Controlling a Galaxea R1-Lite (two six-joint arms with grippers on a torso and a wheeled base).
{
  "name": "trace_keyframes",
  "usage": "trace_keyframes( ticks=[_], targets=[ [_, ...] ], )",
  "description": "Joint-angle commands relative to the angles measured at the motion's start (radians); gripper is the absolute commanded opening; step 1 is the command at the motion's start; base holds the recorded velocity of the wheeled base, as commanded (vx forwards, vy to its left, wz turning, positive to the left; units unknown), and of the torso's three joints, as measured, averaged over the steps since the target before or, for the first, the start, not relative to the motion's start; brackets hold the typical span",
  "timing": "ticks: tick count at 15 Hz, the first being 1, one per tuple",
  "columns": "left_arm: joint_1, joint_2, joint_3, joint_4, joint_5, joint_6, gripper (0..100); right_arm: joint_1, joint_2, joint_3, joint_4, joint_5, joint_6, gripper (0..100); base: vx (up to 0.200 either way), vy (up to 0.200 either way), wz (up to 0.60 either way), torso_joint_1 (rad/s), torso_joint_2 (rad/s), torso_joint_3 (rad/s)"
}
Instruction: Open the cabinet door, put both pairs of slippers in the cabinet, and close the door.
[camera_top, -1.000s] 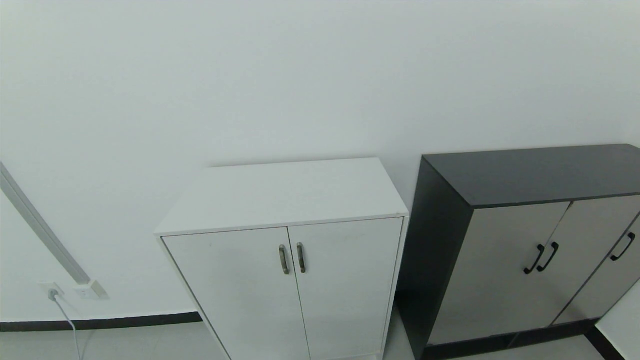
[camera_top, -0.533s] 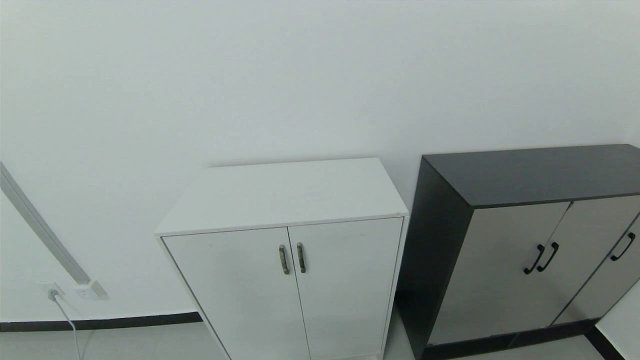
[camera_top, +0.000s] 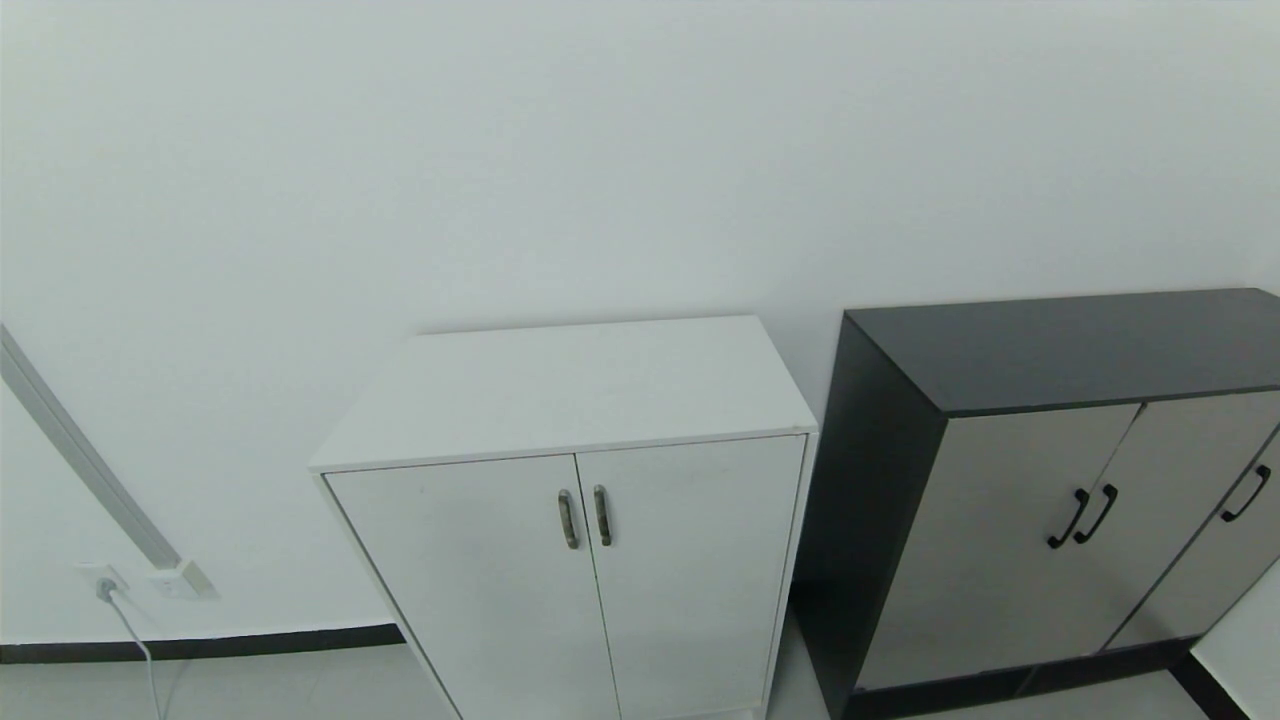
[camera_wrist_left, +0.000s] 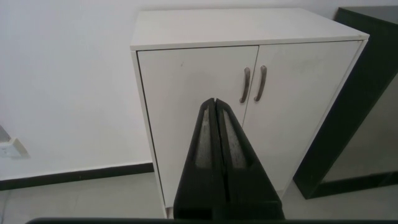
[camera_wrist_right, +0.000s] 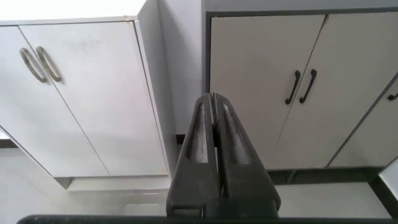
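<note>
The white cabinet (camera_top: 570, 385) is standing upright on the floor (camera_top: 250, 690) with its back against the wall (camera_top: 600, 150). Its long axis is running vertically and its front is facing the robot. Both doors are sitting shut. The left door (camera_top: 470, 580) and the right door (camera_top: 690, 560) are meeting at a thin middle seam. The left handle (camera_top: 568, 519) and the right handle (camera_top: 602, 515), both bronze-toned bars, are hanging upright on either side of that seam, near the top of the doors.

The left gripper (camera_wrist_left: 215, 102) is hovering in front of the left door, apart from it. Its jaws are pressing together so that only a hairline is showing between them, and they are holding nothing. The right gripper (camera_wrist_right: 213, 97) is hovering in front of the gap between the white cabinet and the black cabinet (camera_top: 1060, 345), its jaws likewise closed tip to tip and gripping nothing. Neither gripper is touching a door or a handle.

The black cabinet is standing just beside the white one, on the robot's right, with its grey doors closed. A pair of curved black handles (camera_top: 1085, 516) is sitting at their seam.

On the robot's left, a wall socket (camera_top: 100, 580) is carrying a plug, and a pale cable (camera_top: 135, 640) is dropping from it toward the floor. A grey conduit (camera_top: 80, 460) is slanting down the wall to a small box beside the socket. A black skirting strip (camera_top: 200, 645) is running along the foot of the wall.
</note>
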Motion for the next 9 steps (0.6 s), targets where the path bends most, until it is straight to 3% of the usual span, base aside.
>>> trace_keyframes(
  ticks=[1,5,9],
  targets=[
    [0.000,0.001,0.000,0.000,0.000,0.000,0,-0.015,-0.031,0.002,0.000,-0.008,0.007,0,0.000,0.000,0.00,0.000,0.00,0.000],
    [0.000,0.001,0.000,0.000,0.000,0.001,0,-0.015,-0.032,0.002,-0.005,-0.028,0.093,0,0.000,0.000,0.00,0.000,0.00,0.000],
    [0.000,0.001,0.000,0.000,0.000,0.003,0,-0.015,-0.031,0.002,-0.006,-0.042,0.096,0,0.000,0.000,0.00,0.000,0.00,0.000]
  ],
)
